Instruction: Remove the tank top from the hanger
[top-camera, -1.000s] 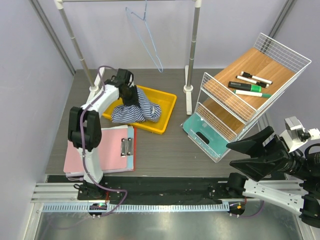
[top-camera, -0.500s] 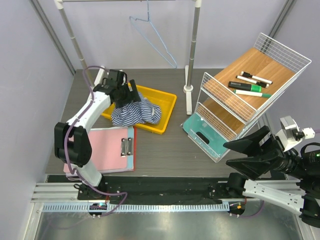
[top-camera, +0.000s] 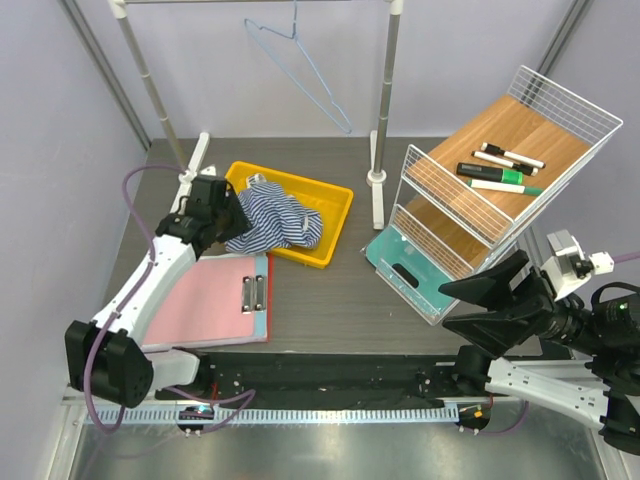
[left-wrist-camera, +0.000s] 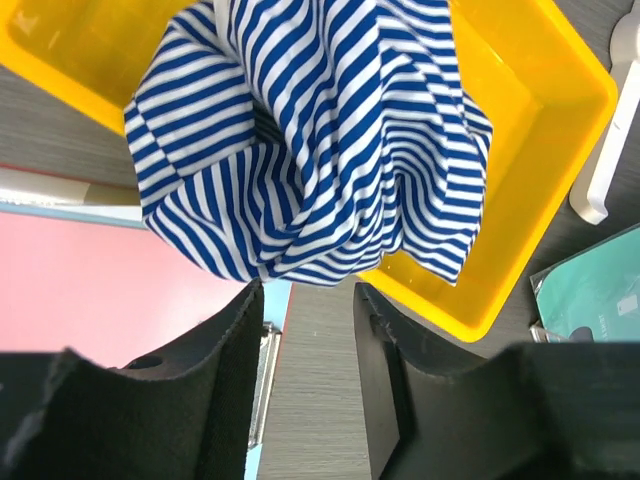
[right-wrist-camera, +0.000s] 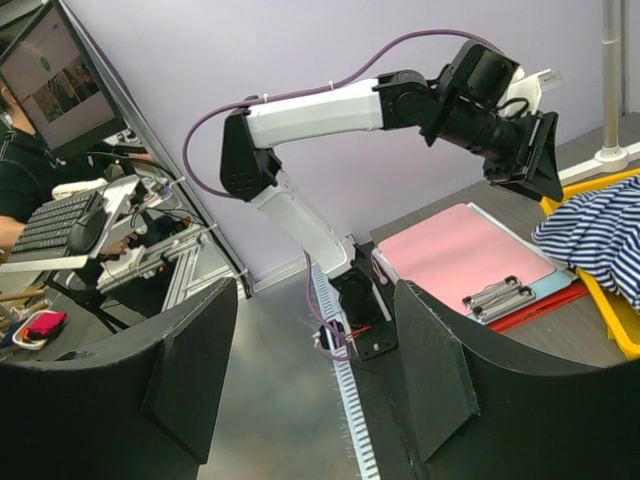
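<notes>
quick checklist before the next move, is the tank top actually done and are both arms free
1. Tank top off the hanger: ok. The hanger is bare.
2. Hanger on the rack: ok. It hangs from the top bar.
3. Left gripper free of cloth: ok. It is open, with nothing between its fingers, just short of the tank top.
4. Right gripper clear: ok. It is open and empty, off at the right side.
5. Tank top fully inside the yellow tray: not ok. It lies bunched there, but part spills over the tray's edge toward the pink clipboard.
</notes>
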